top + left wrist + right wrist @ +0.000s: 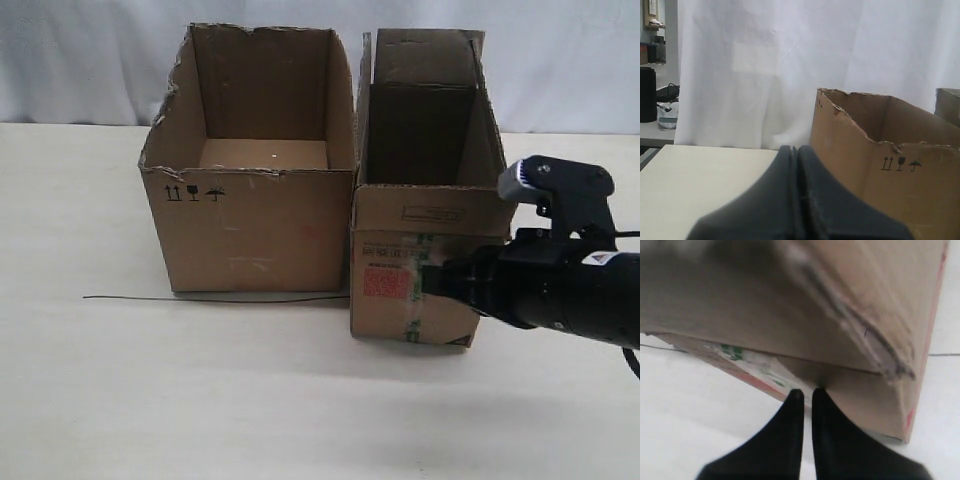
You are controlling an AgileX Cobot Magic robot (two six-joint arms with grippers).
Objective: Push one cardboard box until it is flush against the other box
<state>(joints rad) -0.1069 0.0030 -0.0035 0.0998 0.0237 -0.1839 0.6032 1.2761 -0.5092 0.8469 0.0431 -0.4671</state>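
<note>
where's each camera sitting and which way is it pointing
Exterior view: in front of the table, facing the other box, the cardboard box and the white curtain; the right arm shows, right gripper at the cardboard box's end.
Left wrist view: behind the shut left gripper, which shows, facing the other box.
Right wrist view: close against the cardboard box's taped end; shut right gripper shows.
Shared: exterior and left wrist both show the other box's symbols.

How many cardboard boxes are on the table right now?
2. The wider torn-rim box stands on the left of the exterior view; the narrower flapped box stands close beside it on the right. No others show.
</note>
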